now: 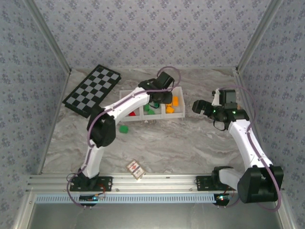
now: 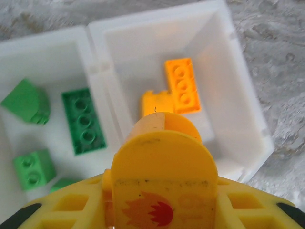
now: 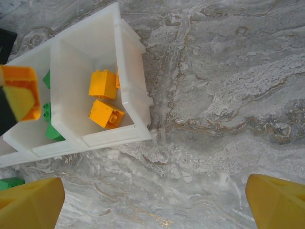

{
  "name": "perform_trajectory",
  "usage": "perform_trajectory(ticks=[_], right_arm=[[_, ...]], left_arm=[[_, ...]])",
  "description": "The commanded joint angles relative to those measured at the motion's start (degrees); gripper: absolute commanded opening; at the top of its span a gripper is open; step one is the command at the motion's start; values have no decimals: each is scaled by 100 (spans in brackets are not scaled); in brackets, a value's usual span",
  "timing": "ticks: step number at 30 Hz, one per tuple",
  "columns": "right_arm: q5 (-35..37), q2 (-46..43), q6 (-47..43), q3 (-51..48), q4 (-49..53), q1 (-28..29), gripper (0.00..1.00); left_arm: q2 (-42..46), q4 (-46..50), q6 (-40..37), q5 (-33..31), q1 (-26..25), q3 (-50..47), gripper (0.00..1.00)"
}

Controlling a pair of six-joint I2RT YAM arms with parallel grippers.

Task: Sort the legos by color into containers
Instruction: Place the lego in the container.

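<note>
One green lego loose on the counter; left tool over the orange compartment.

Left tool hangs above the 3 o'clock compartment of the tray, jaws drawn together. An orange-tinted rounded shape at its tip may be a pinched brick; I cannot confirm this. The position reads as a drop-off by colour. Three orange legos lie directly beneath it, green bricks fill the middle compartment, and a red brick sits in the 9 o'clock one. The loose green lego lies at 7 o'clock from the tray, apart from its wall, and is probably the next pick. Right tool has its fingers spread wide and holds nothing. It hovers over bare counter at 3 o'clock from the tray, likely standing off so the arms do not clash. Judgement: sort nearly complete.
</note>
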State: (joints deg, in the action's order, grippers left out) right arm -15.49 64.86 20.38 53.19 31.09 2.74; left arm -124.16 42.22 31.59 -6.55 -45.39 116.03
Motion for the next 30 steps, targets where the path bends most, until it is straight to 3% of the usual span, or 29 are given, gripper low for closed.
perform_trajectory(ticks=[1,6,13,21,30], right_arm=[[109,-164,114,-102,36,-83,100],[40,-166,107,-102,20,-158,100],[12,-219,111,-135,-5,-203,100],[-15,-202,122,-161,-59,-265,100],[60,-135,158,-26,56,-317,100]], left_arm=[[-603,682,-329,175,22,914,40],[-1451,827,-179,364,23,2084,41],[-2155,878,3,552,95,2983,45],[-2196,790,49,654,193,3063,68],[-1836,629,-237,875,175,3136,78]])
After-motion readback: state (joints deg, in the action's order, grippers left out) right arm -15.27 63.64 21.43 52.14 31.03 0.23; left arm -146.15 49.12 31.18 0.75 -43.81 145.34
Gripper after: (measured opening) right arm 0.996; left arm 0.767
